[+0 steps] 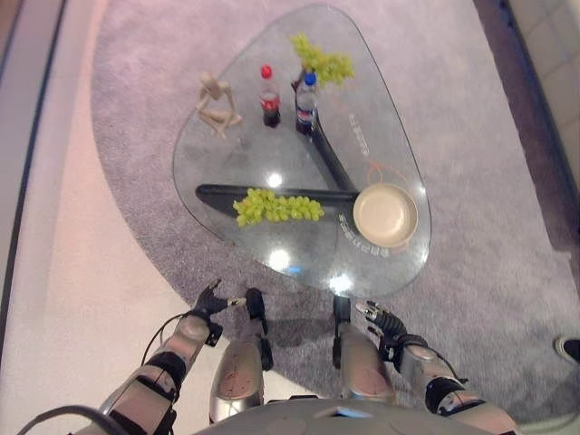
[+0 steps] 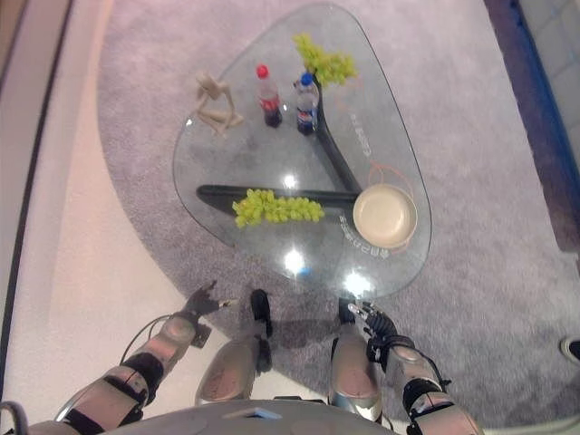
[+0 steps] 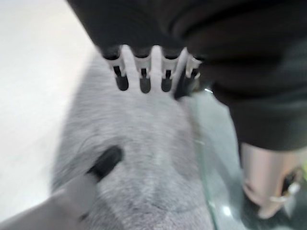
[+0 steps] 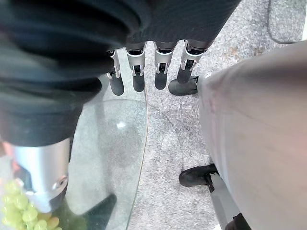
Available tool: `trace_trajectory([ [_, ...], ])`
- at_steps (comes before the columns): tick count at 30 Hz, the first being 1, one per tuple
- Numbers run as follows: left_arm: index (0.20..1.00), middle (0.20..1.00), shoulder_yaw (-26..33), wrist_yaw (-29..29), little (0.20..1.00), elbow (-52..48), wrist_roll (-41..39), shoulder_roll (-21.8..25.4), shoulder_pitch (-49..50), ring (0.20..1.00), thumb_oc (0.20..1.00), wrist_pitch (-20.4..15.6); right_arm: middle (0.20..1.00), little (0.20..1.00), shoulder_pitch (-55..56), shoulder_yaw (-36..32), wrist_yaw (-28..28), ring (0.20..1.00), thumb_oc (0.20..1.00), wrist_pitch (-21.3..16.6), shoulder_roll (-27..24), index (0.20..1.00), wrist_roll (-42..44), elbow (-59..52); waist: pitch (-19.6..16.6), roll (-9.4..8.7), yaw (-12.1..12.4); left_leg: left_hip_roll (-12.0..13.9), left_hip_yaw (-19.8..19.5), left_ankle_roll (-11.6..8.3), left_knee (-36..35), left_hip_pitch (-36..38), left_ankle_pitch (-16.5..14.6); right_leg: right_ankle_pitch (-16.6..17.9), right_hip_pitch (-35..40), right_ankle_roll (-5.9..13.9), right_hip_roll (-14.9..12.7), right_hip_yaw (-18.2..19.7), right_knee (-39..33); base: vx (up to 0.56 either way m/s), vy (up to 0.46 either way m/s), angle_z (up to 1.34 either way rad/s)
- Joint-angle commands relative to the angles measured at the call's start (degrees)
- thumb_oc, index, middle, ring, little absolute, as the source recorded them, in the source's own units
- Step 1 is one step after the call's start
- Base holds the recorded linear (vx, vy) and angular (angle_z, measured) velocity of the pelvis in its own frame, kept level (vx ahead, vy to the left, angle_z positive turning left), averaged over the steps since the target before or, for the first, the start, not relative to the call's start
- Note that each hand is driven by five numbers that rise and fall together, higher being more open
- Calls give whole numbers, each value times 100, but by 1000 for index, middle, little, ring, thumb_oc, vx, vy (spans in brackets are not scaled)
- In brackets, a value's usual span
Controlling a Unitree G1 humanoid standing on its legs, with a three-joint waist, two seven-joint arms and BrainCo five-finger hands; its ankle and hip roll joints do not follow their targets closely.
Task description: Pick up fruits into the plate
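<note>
Grapes come first — a long green bunch (image 1: 276, 207) lies on my rounded clear glass worktop (image 1: 390, 109), just left of the round cream plate (image 1: 385, 214); a second green bunch (image 1: 323, 62) sits at the far edge beside two bottles (image 1: 288, 100). Grey carpet (image 1: 489, 181) spreads underneath. My left hand (image 1: 210, 299) and right hand (image 1: 379, 319) hang low with relaxed, straight fingers, holding nothing — I should reach the nearer bunch and cradle it gently.

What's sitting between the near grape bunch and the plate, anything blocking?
Nothing visible. The near grape bunch lies on the glass table with bare glass between it and the plate to its right. The two bottles, the wooden figure and the far grape bunch stand farther back.
</note>
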Motion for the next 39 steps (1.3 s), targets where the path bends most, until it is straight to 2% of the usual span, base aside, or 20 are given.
trace_trajectory([
  [1,1000,1000,-48,463,1000,-265,414,254,-335,1000,1000,-31,1000,1000,-4,297,-61,1000,1000,68,-391,1000,342,-449,155,80,-100,-23,-268,11,974,-491,-970,-261,-76,17,-158,-403,201,-63,-22,-16],
  [4,1000,1000,-198,825,1000,-519,648,692,-801,1000,1000,45,1000,1000,-102,381,-45,1000,1000,96,-558,1000,510,-687,356,130,-206,14,-241,-62,925,-615,-883,-234,-265,-29,-85,-344,188,-75,-23,-25],
  [5,1000,1000,-223,1031,1000,-665,726,1091,-1201,1000,1000,162,1000,1000,-173,414,20,1000,1000,42,-680,1000,574,-782,500,175,-296,23,-216,-112,852,-708,-812,-210,-425,-60,-25,-320,159,-73,-29,-12],
  [7,1000,1000,-252,1148,1000,-716,788,1311,-1438,1000,1000,254,1000,1000,-190,431,69,1000,1000,4,-739,1000,651,-805,521,200,-346,27,-225,-142,825,-809,-771,-207,-573,-83,12,-312,176,-60,-48,-23],
  [8,1000,1000,-240,1240,1000,-709,892,1552,-1761,1000,1000,416,1000,1000,-210,440,104,1000,1000,-22,-795,1000,720,-843,521,229,-410,30,-220,-171,810,-954,-728,-204,-769,-108,43,-312,213,-48,-56,-23],
  [11,1000,1000,-312,1293,1000,-622,960,1750,-2118,1000,1000,572,1000,1000,-230,475,110,1000,1000,-66,-840,1000,828,-860,521,250,-472,26,-222,-193,820,-1108,-691,-201,-966,-140,70,-303,270,-43,-31,-8],
  [13,1000,1000,-465,1348,1000,-273,1261,2095,-2997,1000,1000,980,1000,1000,-284,527,147,1000,1000,-177,-886,1000,1030,-892,521,249,-637,56,-181,-231,860,-1407,-641,-211,-1393,-212,140,-231,426,-55,-50,-10],
  [16,1000,1000,-627,1414,1000,165,1670,2302,-3658,1000,1000,1223,1000,1000,-355,608,197,1000,1000,-284,-883,1000,1269,-898,521,185,-750,107,-121,-244,936,-1676,-612,-202,-1744,-258,215,-206,553,-48,-80,-19],
  [18,1000,1000,-707,1444,1000,345,1906,2344,-3913,1000,1000,1377,1000,1000,-352,639,226,1000,1000,-302,-880,1000,1385,-930,521,146,-789,133,-91,-252,959,-1754,-618,-229,-1852,-267,242,-204,612,-26,-94,-18],
  [19,1000,1000,-824,1494,1000,520,2174,2358,-4155,1000,1000,1567,1000,1000,-370,662,258,1000,1000,-337,-865,1000,1507,-959,521,107,-832,153,-67,-259,967,-1861,-598,-221,-2003,-271,279,-176,661,-31,-78,-12],
  [22,1000,1000,-990,1471,1000,862,2500,2351,-4498,1000,1000,1704,1000,1000,-429,674,292,1000,1000,-412,-835,1000,1727,-992,521,49,-895,185,-23,-270,969,-2057,-555,-209,-2263,-277,350,-130,754,-47,-73,-10],
  [28,1000,1000,-1419,1344,1000,1249,2505,2053,-5054,1000,1000,2042,1000,1000,-559,693,244,1000,1000,-528,-772,1000,2154,-1202,521,4,-1037,215,-16,-269,1042,-2492,-524,-250,-2782,-313,511,-30,1015,-14,-54,0],
  [36,1000,1000,-1862,834,1000,1621,2376,1735,-5400,1000,1000,2098,1000,1000,-689,709,177,1000,1000,-556,-769,1000,2427,-1530,521,-60,-1201,214,-13,-299,1275,-2984,-549,-246,-3282,-328,599,-9,1206,9,-30,1],
  [39,1000,1000,-2006,573,1000,1710,2214,1637,-5453,1000,1000,1956,1000,1000,-677,704,138,1000,1000,-590,-781,1000,2476,-1677,521,-81,-1270,194,-19,-293,1391,-3191,-606,-258,-3499,-336,624,13,1277,23,-17,-1],
])
